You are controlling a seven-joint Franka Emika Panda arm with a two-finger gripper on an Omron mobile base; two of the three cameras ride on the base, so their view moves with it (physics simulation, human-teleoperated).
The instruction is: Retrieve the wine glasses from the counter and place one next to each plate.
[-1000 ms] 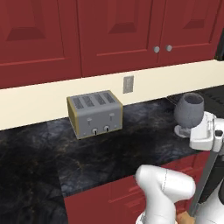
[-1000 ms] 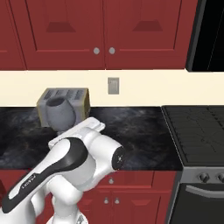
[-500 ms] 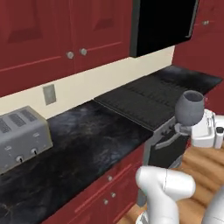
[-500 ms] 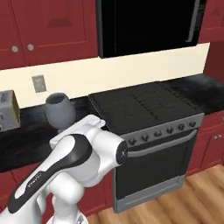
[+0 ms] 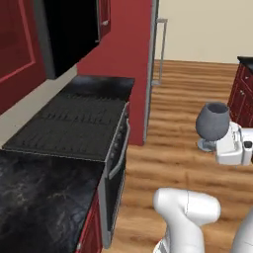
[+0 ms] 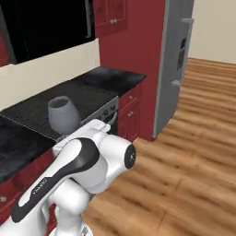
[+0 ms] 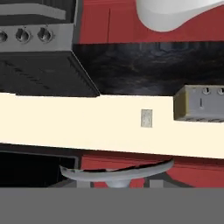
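A grey translucent wine glass (image 5: 212,122) hangs upright in the air over the wooden floor, its stem and foot against my white hand. My gripper (image 5: 211,145) is shut on it above the foot. From the right base view the same wine glass (image 6: 63,115) stands just above my gripper. In the hand view, which is rolled upside down, the glass's round foot (image 7: 116,173) lies along the bottom edge. The black marbled counter (image 5: 39,197) is at the lower left, apart from the glass. The plates are out of view.
A black stove (image 5: 69,123) sits in the counter run, with a dark microwave (image 5: 69,29) above it. A tall grey fridge (image 6: 177,60) stands past the red cabinet. Open wooden floor (image 5: 183,99) stretches ahead. The toaster (image 7: 200,103) stands on the counter.
The whole picture has swung right as the base turned: toaster left the base views, fridge and floor came in. The glass stays in my gripper.
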